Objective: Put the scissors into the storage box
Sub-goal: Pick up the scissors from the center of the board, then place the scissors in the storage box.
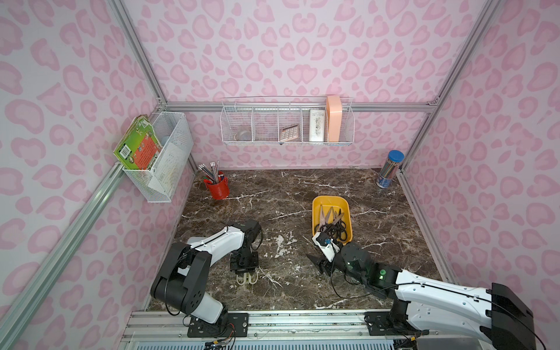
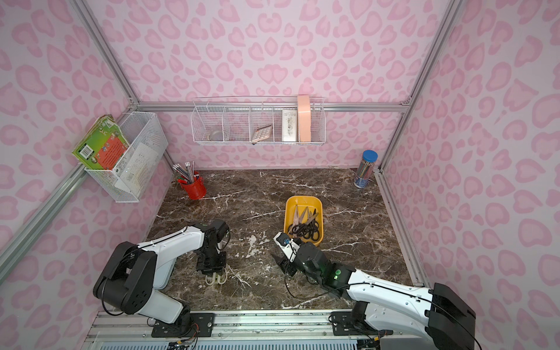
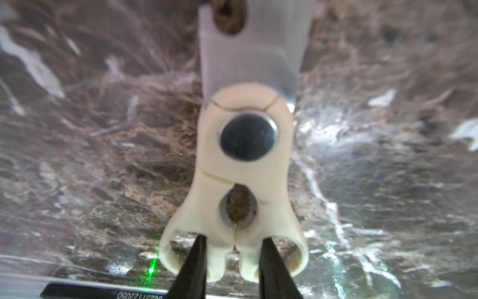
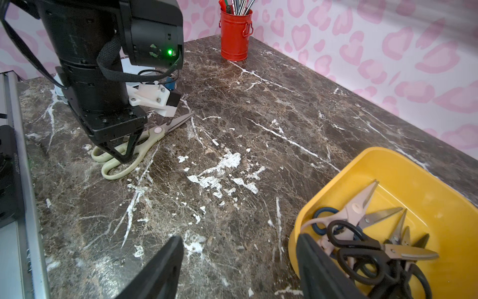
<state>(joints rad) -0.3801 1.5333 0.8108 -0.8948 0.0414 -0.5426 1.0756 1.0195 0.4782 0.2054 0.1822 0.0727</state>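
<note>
A cream-handled pair of scissors lies flat on the marble at the near left, its loops showing below the left wrist in both top views. My left gripper points down on it. One finger stands in each loop and both press the inner handle bars together. The yellow storage box sits right of centre and holds several scissors, pink, blue and black. My right gripper hangs open and empty beside the box's near left corner.
A red pencil cup stands at the back left. At the back right is a clear tube with a blue lid. White wire baskets hang on the walls. A metal rail runs along the front edge.
</note>
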